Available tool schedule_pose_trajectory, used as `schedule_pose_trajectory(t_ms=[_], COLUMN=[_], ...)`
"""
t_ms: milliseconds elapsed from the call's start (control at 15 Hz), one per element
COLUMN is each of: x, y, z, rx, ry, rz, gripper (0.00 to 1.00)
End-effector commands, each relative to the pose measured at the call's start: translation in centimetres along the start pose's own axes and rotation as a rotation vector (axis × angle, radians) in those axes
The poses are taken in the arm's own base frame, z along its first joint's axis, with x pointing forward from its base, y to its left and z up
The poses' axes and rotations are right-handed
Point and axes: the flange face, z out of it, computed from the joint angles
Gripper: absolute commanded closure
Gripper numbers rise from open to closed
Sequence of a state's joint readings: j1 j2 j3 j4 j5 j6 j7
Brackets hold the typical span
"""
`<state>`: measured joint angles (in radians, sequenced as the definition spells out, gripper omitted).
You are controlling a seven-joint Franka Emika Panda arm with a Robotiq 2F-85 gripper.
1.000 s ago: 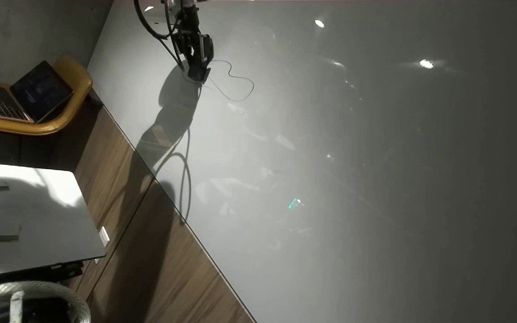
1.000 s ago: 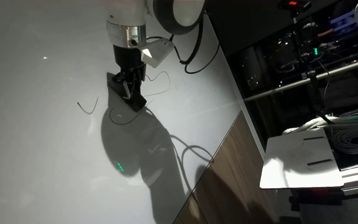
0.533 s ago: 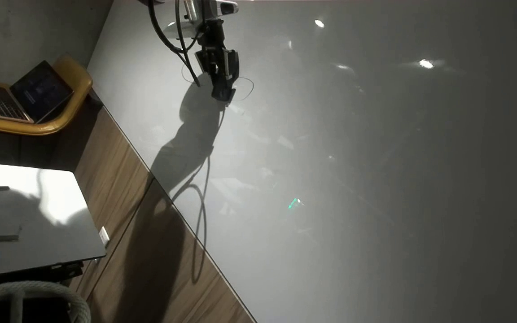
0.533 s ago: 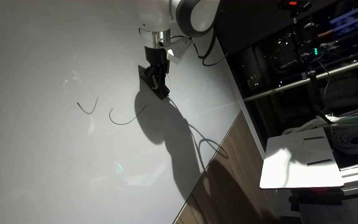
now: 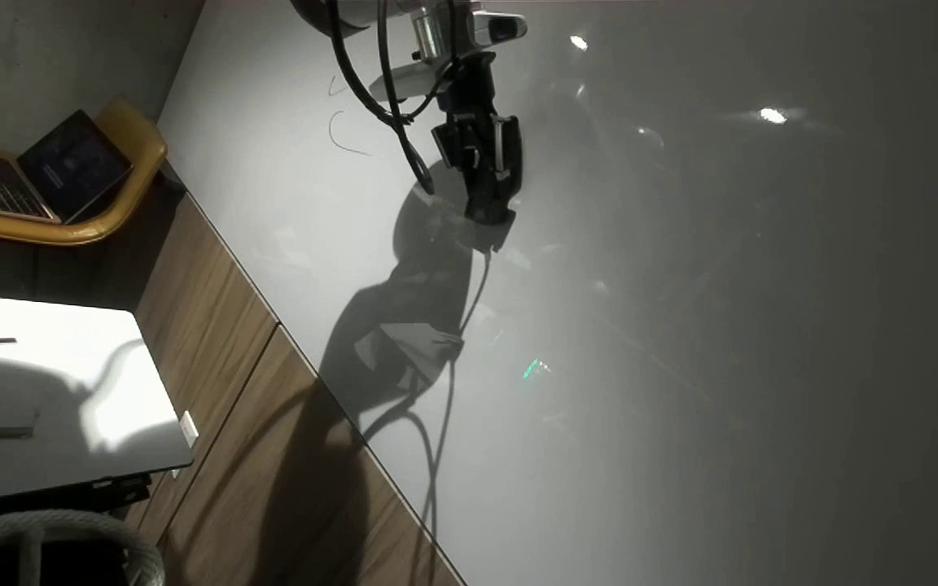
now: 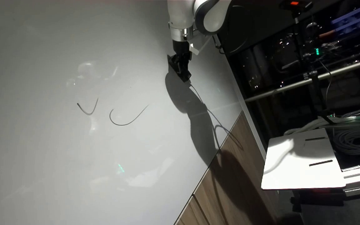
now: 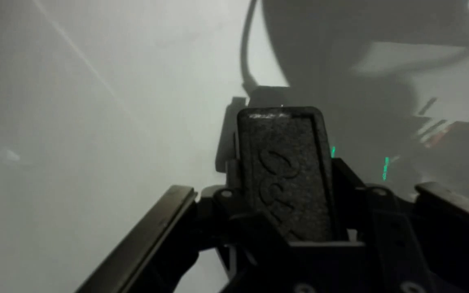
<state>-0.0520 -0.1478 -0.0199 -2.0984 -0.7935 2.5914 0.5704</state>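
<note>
Your gripper (image 5: 491,189) has moved right, pinched tight around the eraser (image 7: 285,171), so press it flat and even against the white board (image 5: 681,391).

The white board (image 6: 42,140) looked smooth and glossy, throwing lamp glare back in hard spots. The lettered block (image 7: 283,138) had a grainy, speckled face, mostly matt, with a faint shine along one end; the gripper (image 7: 289,177) was of dull dark parts edged with bare metal plates (image 7: 149,236). The arm (image 6: 180,14) wore smooth plastic, its collar (image 6: 180,34) polished metal. The panels (image 5: 200,268) showed matt wood grain, the chair (image 5: 131,134) shiny plastic, the laptop (image 5: 13,185) satin metal, the rope (image 5: 54,523) coarse braided fibre
</note>
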Motion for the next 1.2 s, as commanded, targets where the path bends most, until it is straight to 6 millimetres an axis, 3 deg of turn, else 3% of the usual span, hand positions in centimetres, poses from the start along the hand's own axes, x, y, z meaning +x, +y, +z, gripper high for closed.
schedule_pose_trajectory(t_ms=[0,133,333,667,800,1133], x=[0.7,0.0,-1.3,-4.9,-5.1,-3.2], y=[3.6,2.3,-1.1,-6.0,-7.0,-8.1], z=[0.7,0.3,-0.1,1.2,1.0,-0.8], rx=[0.001,0.023,0.06,0.135,0.153,0.161], ry=[0.033,0.035,0.03,-0.005,-0.002,0.046], rz=[0.042,0.045,0.024,-0.011,-0.021,-0.054], gripper=[0.71,0.71,0.71,0.71,0.71,0.71])
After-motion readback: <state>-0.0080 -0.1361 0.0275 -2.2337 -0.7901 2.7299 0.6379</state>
